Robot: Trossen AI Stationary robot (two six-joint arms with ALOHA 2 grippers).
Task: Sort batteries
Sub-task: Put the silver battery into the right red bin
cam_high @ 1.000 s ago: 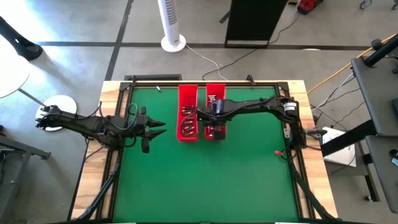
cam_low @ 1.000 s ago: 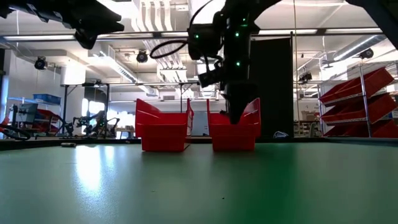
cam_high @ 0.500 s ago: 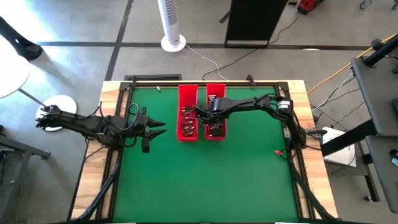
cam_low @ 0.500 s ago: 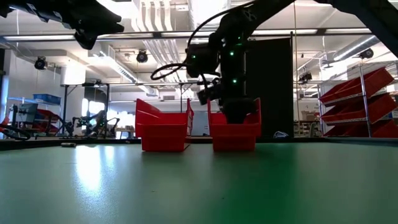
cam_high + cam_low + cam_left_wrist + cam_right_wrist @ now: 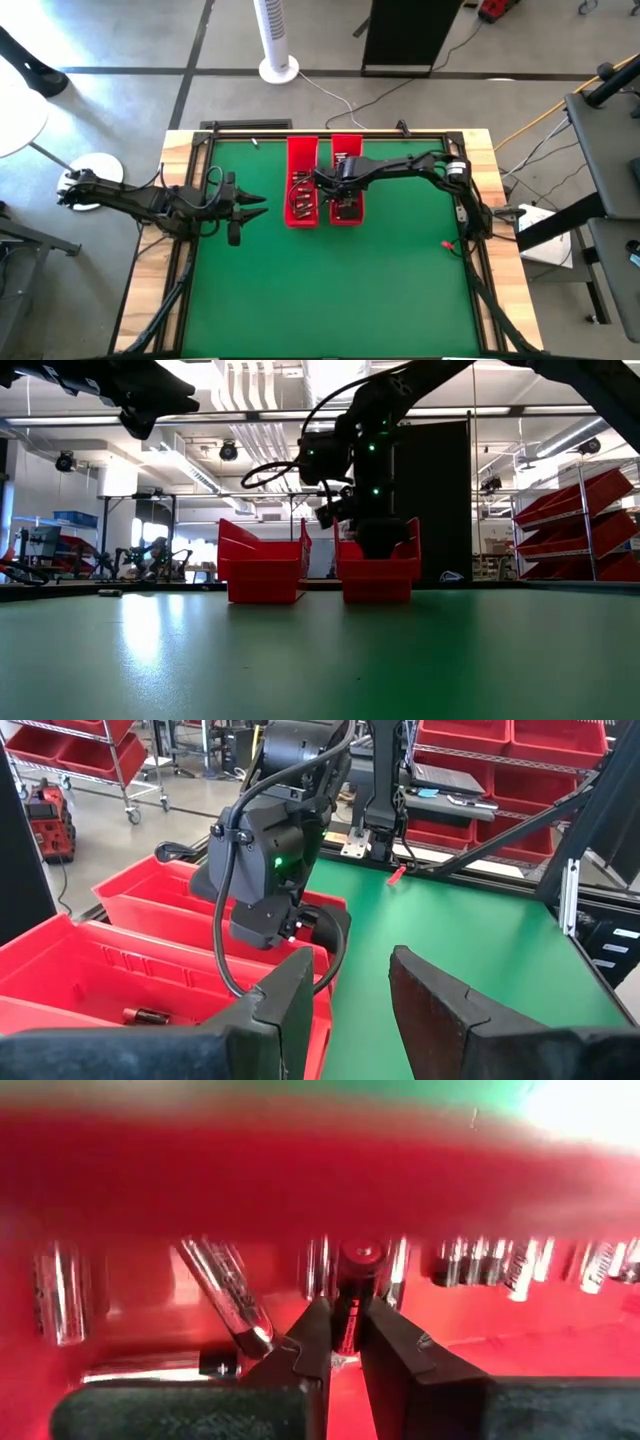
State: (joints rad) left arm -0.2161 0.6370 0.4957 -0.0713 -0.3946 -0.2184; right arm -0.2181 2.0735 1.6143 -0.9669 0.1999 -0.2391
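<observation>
Two long red trays stand side by side at the table's far middle: the left tray (image 5: 302, 150) and the right tray (image 5: 347, 148). Both hold batteries: several silvery ones (image 5: 480, 1262) in the right tray, others (image 5: 300, 190) in the left. My right gripper (image 5: 345, 203) reaches down into the right tray and is shut on a dark battery (image 5: 347, 1310). In the low view the tray wall (image 5: 375, 575) hides its fingertips. My left gripper (image 5: 258, 206) hangs open above the table's left part with nothing between its fingers (image 5: 290, 995). My right gripper pinches the dark battery's two long sides (image 5: 346, 1328) between its fingertips. The fingers come from above, pointing steeply down into the right tray. The battery's capped end (image 5: 362, 1252) points away from the fingers. I cannot tell whether it is lifted off the tray floor.
Loose batteries lie beside the held one: a tilted one (image 5: 225, 1292) and a flat one (image 5: 150, 1372). A small red thing (image 5: 449, 245) lies near the table's right edge. The green mat (image 5: 320, 290) stretches toward the near edge.
My right gripper has sunk into the right tray, sliding a little along it, and is moving now. Its fingers stay shut.
</observation>
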